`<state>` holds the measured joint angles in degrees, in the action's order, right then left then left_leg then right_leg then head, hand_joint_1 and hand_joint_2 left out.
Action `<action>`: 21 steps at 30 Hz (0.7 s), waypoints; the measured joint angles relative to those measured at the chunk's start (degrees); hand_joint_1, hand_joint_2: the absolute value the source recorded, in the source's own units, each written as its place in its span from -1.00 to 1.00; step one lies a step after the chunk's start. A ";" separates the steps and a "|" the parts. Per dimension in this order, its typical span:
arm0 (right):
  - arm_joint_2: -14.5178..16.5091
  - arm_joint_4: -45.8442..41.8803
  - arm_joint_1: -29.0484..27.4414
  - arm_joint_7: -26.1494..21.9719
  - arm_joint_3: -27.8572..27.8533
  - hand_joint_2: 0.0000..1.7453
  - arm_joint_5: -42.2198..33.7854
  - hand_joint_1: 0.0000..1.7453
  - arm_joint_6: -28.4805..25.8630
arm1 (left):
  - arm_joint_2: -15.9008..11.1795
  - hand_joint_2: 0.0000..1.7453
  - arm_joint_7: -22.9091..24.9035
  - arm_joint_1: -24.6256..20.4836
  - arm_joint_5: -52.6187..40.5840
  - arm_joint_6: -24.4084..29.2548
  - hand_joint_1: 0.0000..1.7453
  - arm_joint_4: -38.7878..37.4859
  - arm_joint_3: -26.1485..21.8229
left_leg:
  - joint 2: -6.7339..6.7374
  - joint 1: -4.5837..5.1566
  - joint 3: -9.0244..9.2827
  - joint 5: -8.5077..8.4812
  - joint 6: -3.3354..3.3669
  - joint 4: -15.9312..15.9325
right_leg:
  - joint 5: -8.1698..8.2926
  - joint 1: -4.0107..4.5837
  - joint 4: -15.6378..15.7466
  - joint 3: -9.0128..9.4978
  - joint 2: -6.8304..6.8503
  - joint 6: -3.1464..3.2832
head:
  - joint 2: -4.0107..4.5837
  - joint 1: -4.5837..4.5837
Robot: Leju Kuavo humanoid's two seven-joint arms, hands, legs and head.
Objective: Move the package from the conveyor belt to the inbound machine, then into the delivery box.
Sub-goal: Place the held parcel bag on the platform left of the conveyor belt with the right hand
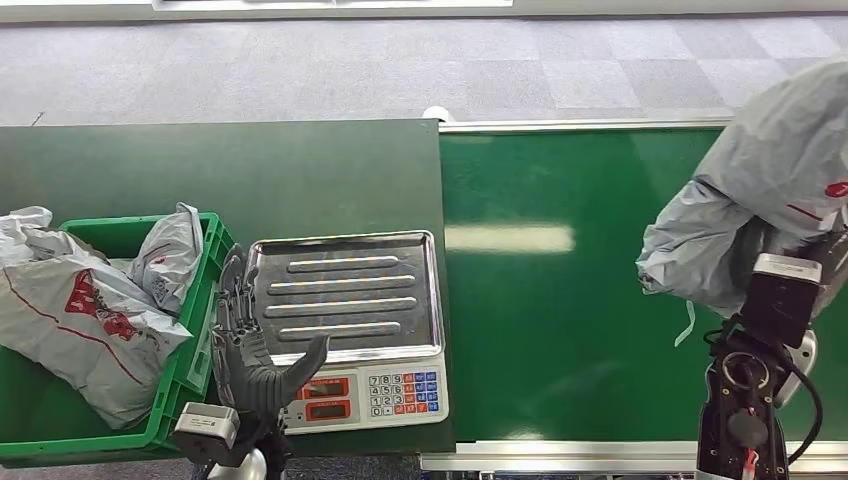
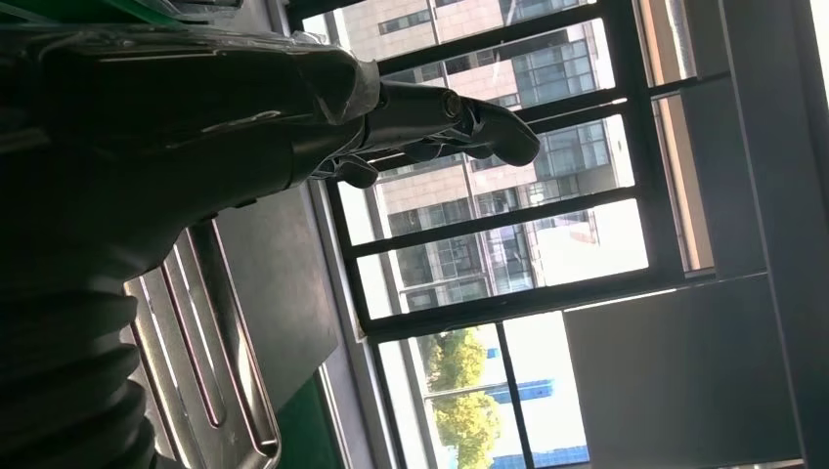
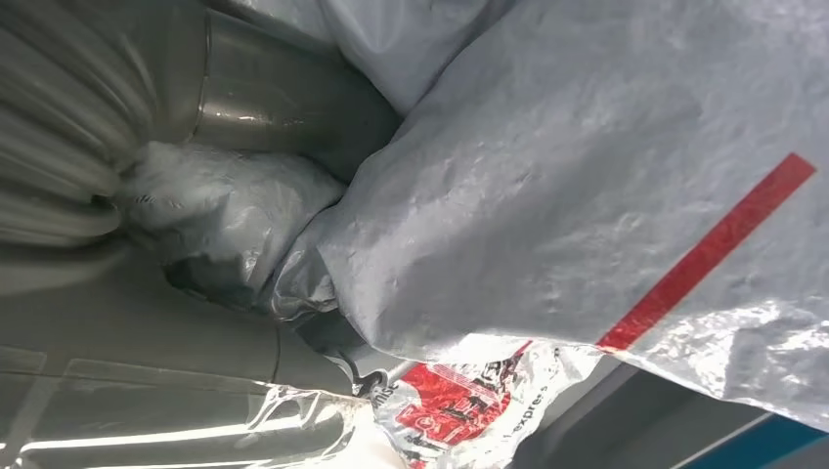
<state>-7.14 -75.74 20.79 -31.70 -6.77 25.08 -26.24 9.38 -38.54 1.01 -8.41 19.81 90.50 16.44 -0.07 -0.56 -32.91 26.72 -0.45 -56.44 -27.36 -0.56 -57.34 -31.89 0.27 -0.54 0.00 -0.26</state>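
A large grey plastic package (image 1: 770, 170) with red markings hangs above the right end of the green conveyor belt (image 1: 560, 300). My right hand (image 3: 264, 98) grips it from below, and the crumpled bag (image 3: 587, 195) hides most of the fingers. The inbound machine is a scale with a bare steel tray (image 1: 345, 300) and a keypad (image 1: 405, 390), standing left of the belt. At the tray's left front corner my left hand (image 1: 255, 355) is raised with its fingers apart, holding nothing. Its fingers (image 2: 440, 122) point upward past the tray.
A green delivery box (image 1: 190, 370) stands left of the scale on the dark green table (image 1: 250, 170). It holds grey packages (image 1: 80, 320) that bulge over its rim. Grey carpet lies beyond the table and belt.
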 joint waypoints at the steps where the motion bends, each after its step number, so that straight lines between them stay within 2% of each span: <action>1: 0.19 0.23 0.90 0.47 1.68 1.00 0.99 1.00 -0.26 | 0.00 1.00 -0.01 -0.38 0.02 -0.05 -1.00 -0.17 -0.02 | -0.02 0.00 0.01 -0.01 0.00 0.00 | 0.00 0.01 0.00 0.01 0.02 0.00 | 0.00 0.00; 7: 0.52 0.99 2.85 1.05 6.40 1.00 2.05 1.00 -0.68 | -0.01 1.00 -0.05 -1.03 0.11 -0.06 -1.00 -0.86 -0.41 | -0.10 0.01 -0.09 0.00 0.00 0.00 | -0.01 0.00 -0.01 -0.01 0.03 -0.01 | 0.00 0.01; 11: 0.98 2.39 5.49 1.13 10.49 1.00 8.65 1.00 -0.74 | -0.01 1.00 -0.23 -1.67 0.23 0.58 -1.00 -0.96 -1.06 | 0.01 0.01 -0.14 0.00 0.00 0.00 | 0.00 0.00 -0.01 -0.07 -0.04 -0.01 | 0.00 0.00; 21: 7.68 7.72 12.97 6.97 28.69 1.00 26.03 1.00 1.60 | -0.01 1.00 -0.79 -4.06 0.32 1.01 -1.00 -0.77 -4.76 | 0.08 -0.10 -0.06 -0.05 -0.08 0.02 | 0.00 0.12 -0.06 -0.07 -0.09 0.02 | 0.00 0.01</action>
<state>0.53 -68.01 33.76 -24.73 21.91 51.12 -24.63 9.38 -39.33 -3.05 -8.09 20.82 89.73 11.68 0.01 -0.65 -32.97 26.67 -0.52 -56.42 -27.36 -0.44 -57.40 -31.96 0.18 -0.53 0.00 -0.25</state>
